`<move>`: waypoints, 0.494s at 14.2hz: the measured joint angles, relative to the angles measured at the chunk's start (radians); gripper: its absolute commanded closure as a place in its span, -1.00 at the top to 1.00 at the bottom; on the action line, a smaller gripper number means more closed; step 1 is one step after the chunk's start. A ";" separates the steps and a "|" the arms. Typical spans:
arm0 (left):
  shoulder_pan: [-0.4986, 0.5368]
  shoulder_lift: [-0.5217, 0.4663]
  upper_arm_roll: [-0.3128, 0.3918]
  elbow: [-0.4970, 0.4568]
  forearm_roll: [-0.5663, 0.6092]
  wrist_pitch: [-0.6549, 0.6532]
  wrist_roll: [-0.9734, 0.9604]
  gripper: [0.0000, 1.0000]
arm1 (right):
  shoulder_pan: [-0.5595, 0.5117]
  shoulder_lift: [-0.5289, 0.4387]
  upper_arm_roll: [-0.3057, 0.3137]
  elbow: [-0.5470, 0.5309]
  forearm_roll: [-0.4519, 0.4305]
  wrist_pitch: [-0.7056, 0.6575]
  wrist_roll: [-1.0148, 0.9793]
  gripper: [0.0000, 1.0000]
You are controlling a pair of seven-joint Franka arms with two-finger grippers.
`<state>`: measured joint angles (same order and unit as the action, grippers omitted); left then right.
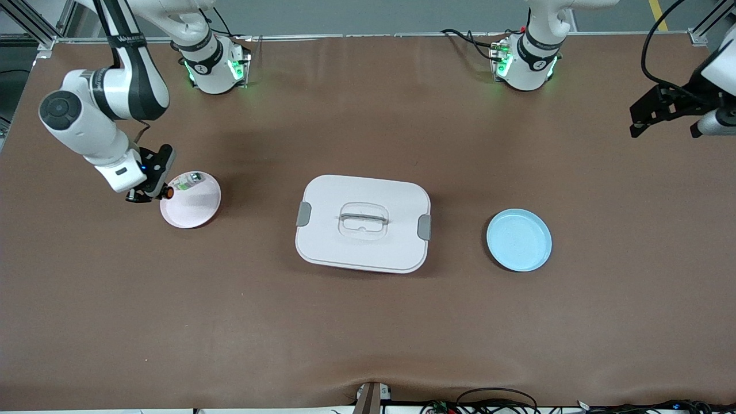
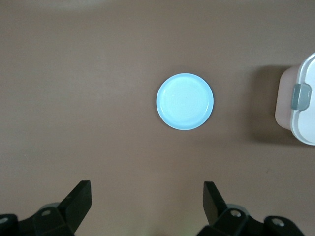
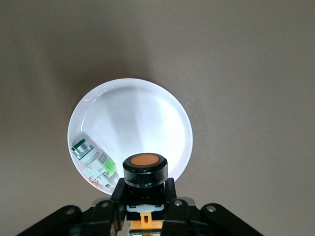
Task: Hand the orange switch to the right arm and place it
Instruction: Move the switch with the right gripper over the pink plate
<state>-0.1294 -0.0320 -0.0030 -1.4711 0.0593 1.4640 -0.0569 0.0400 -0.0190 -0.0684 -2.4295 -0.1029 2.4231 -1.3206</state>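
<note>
At the left of the front view, the right gripper [image 1: 156, 192] hangs over the edge of the pink plate [image 1: 192, 208], its fingers pinched on the orange switch [image 1: 167, 193]. The switch's round orange button faces up toward the wrist camera, and its black body sits clamped between the jaws. The right wrist view confirms the hold: the orange switch [image 3: 144, 169] fills the lower centre of that frame, button outward, with the pink plate [image 3: 133, 118] directly below it. A small white-and-green part [image 3: 93, 160] lies inside the plate against its rim; in the front view this part [image 1: 188, 181] shows at the plate's upper edge. Toward the centre of the front view stands a white lidded box [image 1: 363, 223] with grey clasps at its two short ends and a recessed handle on top, well apart from the pink plate. Lower right of centre lies the blue plate [image 1: 519, 240], bare, near the box but not touching it. At the upper right edge of the front view, the left gripper [image 1: 667, 122] waits in the air over the table's end, its fingers spread wide and holding nothing. The left wrist view shows the left gripper's fingertips [image 2: 78, 199] set far apart at the bottom of the frame, with the blue plate [image 2: 185, 101] at frame centre and a corner of the box [image 2: 301, 105] at the right edge. All items but the held switch rest on the brown table [image 1: 368, 322].
</note>
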 measured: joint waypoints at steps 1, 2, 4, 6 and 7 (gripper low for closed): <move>-0.003 -0.012 0.000 -0.016 0.000 0.000 0.000 1.00 | 0.000 0.017 0.001 -0.008 0.000 0.026 -0.001 -1.00; -0.004 -0.025 0.000 -0.032 0.000 0.001 -0.001 1.00 | 0.000 0.032 0.002 -0.016 0.000 0.048 -0.001 -1.00; -0.004 -0.051 0.000 -0.066 0.000 0.001 -0.002 1.00 | 0.000 0.058 0.005 -0.026 0.000 0.064 -0.002 -1.00; -0.004 -0.070 0.000 -0.092 0.000 0.002 -0.002 1.00 | 0.000 0.086 0.007 -0.030 0.000 0.098 -0.002 -1.00; -0.004 -0.075 0.000 -0.100 0.000 0.003 -0.002 1.00 | 0.001 0.101 0.008 -0.030 0.000 0.113 -0.003 -1.00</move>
<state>-0.1337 -0.1066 -0.0031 -1.5708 0.0593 1.4668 -0.0592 0.0406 0.0816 -0.0602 -2.4600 -0.1029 2.5356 -1.3237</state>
